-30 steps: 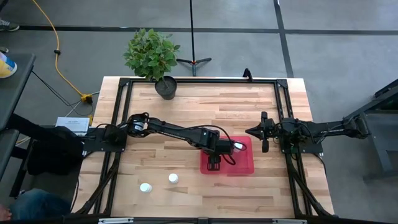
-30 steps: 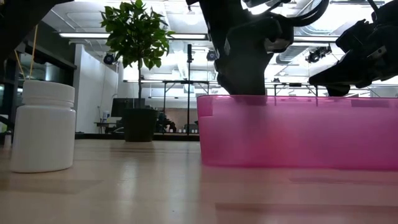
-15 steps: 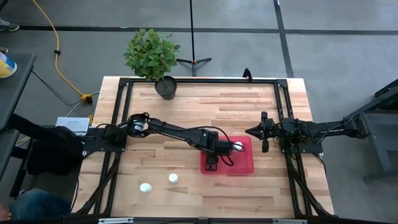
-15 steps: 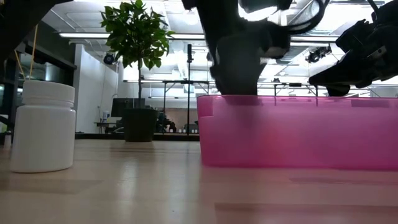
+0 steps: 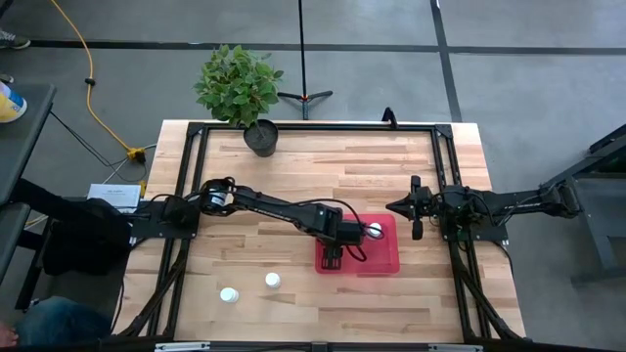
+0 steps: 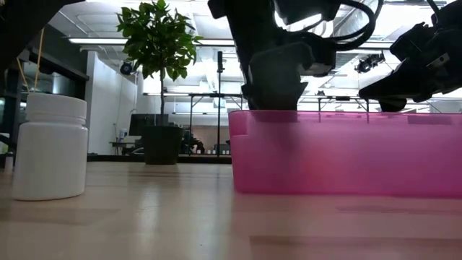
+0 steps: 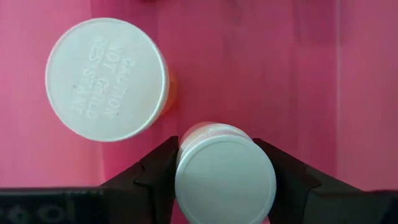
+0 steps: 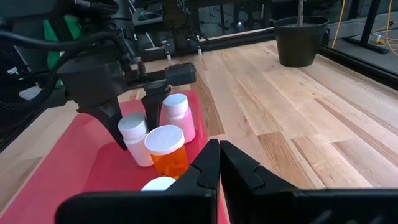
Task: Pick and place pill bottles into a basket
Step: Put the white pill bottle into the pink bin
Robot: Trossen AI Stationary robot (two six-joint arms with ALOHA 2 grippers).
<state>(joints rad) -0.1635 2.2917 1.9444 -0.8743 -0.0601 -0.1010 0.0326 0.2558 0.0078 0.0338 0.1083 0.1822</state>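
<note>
The red tray (image 5: 381,256) lies right of the table's middle. My left gripper (image 5: 336,250) reaches down into its left part and is partly open around a white-capped pill bottle (image 7: 225,177), also seen in the right wrist view (image 8: 134,140). Beside it in the tray stand an orange bottle with a white cap (image 8: 166,149) and a white bottle (image 8: 177,115). Two more white bottles (image 5: 229,294) (image 5: 273,281) stand on the table near the front left. My right gripper (image 5: 416,221) is shut and empty, off the tray's right edge. My left gripper has the bottle between its two fingers, one on each side of its cap (image 7: 186,168). The fingers (image 8: 151,109) come from above, pointing down. The bottle stays upright inside the tray; I cannot tell whether its base touches the tray's floor.
A dark plant pot (image 5: 261,137) stands at the table's far left. A black frame rail (image 5: 313,125) runs round the tabletop. Bare wood lies between the tray and the two loose bottles. In the low view one bottle (image 6: 50,148) stands left of the tray's wall (image 6: 346,152).
My left gripper has come down a little, staying over the tray. The other bottles have kept their places.
</note>
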